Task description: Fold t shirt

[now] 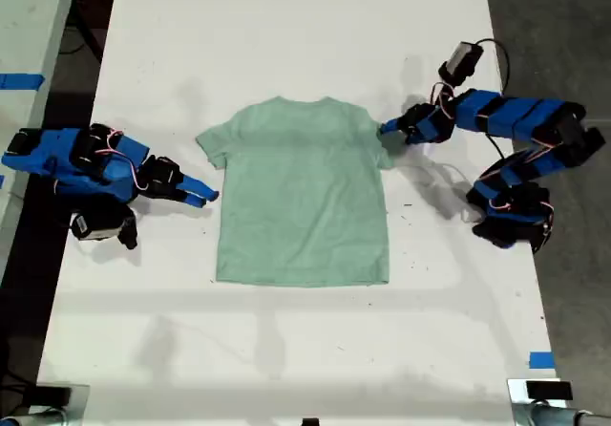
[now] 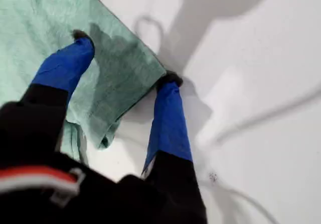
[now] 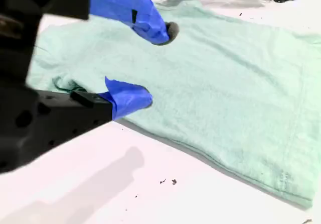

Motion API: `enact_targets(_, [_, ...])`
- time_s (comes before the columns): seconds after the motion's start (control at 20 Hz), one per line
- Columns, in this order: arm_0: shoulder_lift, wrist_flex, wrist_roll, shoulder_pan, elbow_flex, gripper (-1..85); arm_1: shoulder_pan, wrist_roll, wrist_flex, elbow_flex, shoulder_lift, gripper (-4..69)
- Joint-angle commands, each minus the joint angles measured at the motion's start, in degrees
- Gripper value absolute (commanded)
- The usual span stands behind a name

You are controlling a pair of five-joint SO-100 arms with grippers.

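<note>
The pale mint t shirt lies flat on the white table, neck toward the far edge. My first gripper reaches in from the exterior view's right and is open at the sleeve on that side. In the first wrist view the gripper has one finger on the sleeve cloth and the other on the table by the sleeve's corner. My second gripper is open at the shirt's side edge, just below the sleeve on the exterior view's left. In the second wrist view it has one finger over the cloth and one at the edge.
The first arm's base stands near the table's edge at the exterior view's right, a cable looping above it. Blue tape marks the near corner on that side. Another table stands beyond a dark gap at the exterior view's left.
</note>
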Motion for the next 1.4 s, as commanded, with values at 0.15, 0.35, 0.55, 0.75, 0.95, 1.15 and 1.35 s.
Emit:
enact_targets(0.15, [0.4, 0.2, 0.3, 0.3, 2.5, 16.7, 0.0, 1.5, -5.9, -0.1, -1.1, 1.6])
enact_targets(0.35, [0.4, 0.2, 0.3, 0.3, 2.5, 16.7, -0.2, 2.5, -1.9, -2.1, -0.1, 1.7])
enact_targets(0.55, [0.4, 0.2, 0.3, 0.3, 2.5, 16.7, -4.0, -0.4, 5.3, -8.2, 8.8, 1.8])
enact_targets(0.75, [0.4, 0.2, 0.3, 0.3, 2.5, 16.7, -17.2, -1.9, 8.6, -19.8, 11.5, 1.7])
enact_targets(0.95, [0.4, 0.2, 0.3, 0.3, 2.5, 16.7, -28.4, -0.4, 3.6, -28.8, 4.4, 1.7])
enact_targets(1.15, [0.4, 0.2, 0.3, 0.3, 2.5, 16.7, -36.4, 1.1, -1.8, -37.0, -8.3, 1.7])
enact_targets(1.35, [0.4, 0.2, 0.3, 0.3, 2.5, 16.7, -41.2, 2.2, -2.7, -46.4, -23.6, 1.7])
